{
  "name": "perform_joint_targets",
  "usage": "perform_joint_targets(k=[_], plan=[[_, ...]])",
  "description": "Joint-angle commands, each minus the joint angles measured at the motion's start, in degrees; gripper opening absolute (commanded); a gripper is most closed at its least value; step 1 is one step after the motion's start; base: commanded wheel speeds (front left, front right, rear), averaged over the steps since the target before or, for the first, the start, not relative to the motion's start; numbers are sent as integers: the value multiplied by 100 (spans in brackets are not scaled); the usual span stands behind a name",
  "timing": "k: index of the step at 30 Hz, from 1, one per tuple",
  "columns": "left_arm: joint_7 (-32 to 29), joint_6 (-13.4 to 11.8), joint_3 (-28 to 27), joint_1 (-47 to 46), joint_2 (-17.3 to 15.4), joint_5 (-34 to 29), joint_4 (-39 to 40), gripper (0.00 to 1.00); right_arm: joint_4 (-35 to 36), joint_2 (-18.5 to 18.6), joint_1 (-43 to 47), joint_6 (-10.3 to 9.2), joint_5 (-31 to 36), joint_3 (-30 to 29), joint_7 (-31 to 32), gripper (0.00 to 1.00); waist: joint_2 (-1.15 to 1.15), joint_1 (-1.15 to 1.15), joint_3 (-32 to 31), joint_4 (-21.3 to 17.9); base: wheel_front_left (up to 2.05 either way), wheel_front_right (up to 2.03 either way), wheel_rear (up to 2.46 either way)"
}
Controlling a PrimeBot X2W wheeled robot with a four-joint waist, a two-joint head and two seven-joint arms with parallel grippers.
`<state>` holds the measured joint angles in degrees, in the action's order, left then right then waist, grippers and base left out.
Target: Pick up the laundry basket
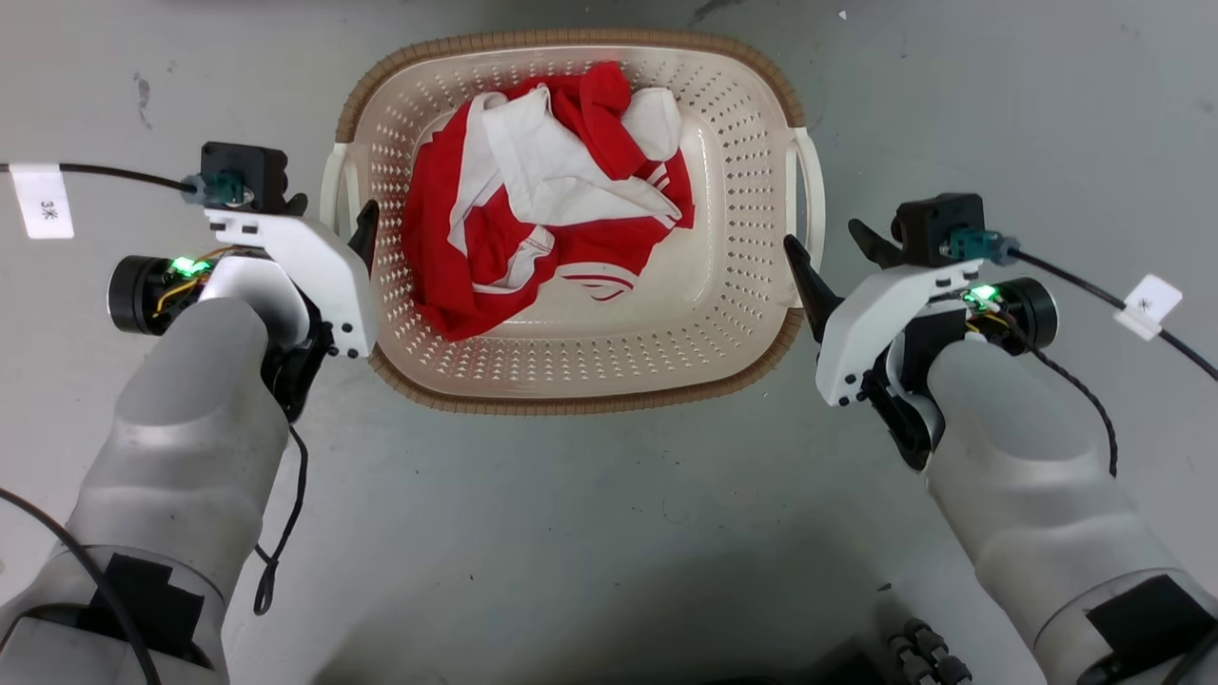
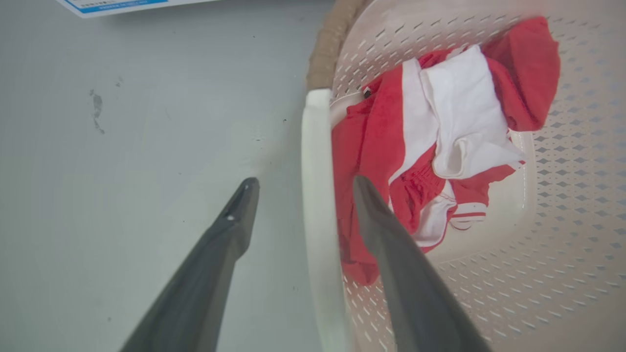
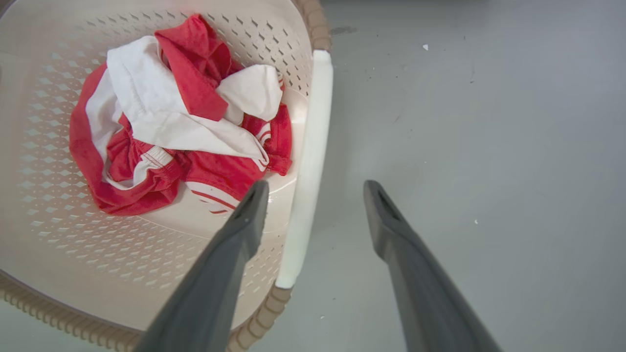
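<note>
Your left forearm and right forearm, both pale grey, sit closest to the head camera at the lower corners. They reach forward on either side of the laundry basket. The basket stands upright on the grey floor, centred between your arms. A crumpled red and white garment lies in its bottom.

Your left gripper is spread apart at the left handle. In the left wrist view that gripper straddles the white handle bar. One finger is over the floor outside and the other is inside the basket, above the red cloth. You cannot tell from these views whether either finger touches the plastic.

Your right gripper is also spread apart, at the right handle. In the right wrist view it straddles that handle the same way, with the inner finger over the perforated wall and the outer finger over bare floor. Contact there is unclear too.

A white tag hangs on the left cable and another tag on the right cable. The edge of a white object with a blue-printed label shows beyond the left gripper.
</note>
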<state>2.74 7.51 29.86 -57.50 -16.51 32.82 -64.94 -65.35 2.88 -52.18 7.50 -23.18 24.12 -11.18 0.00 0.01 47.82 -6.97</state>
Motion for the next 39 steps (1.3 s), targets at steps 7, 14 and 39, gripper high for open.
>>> perform_joint_targets(k=[7,14,39], plan=[[-347,-5,321,-228,-37,346,-61,100,-236,0,-437,-2,-420,434,380,100,0,-1,147,34,0,0,0],[-647,-7,738,-277,-83,718,114,0,-324,0,-600,-2,-789,779,600,0,0,-1,227,60,0,0,0],[-1471,26,1791,116,170,2088,148,0,-464,-46,-178,7,-1829,1708,1485,0,0,-1,-1073,199,0,0,0]])
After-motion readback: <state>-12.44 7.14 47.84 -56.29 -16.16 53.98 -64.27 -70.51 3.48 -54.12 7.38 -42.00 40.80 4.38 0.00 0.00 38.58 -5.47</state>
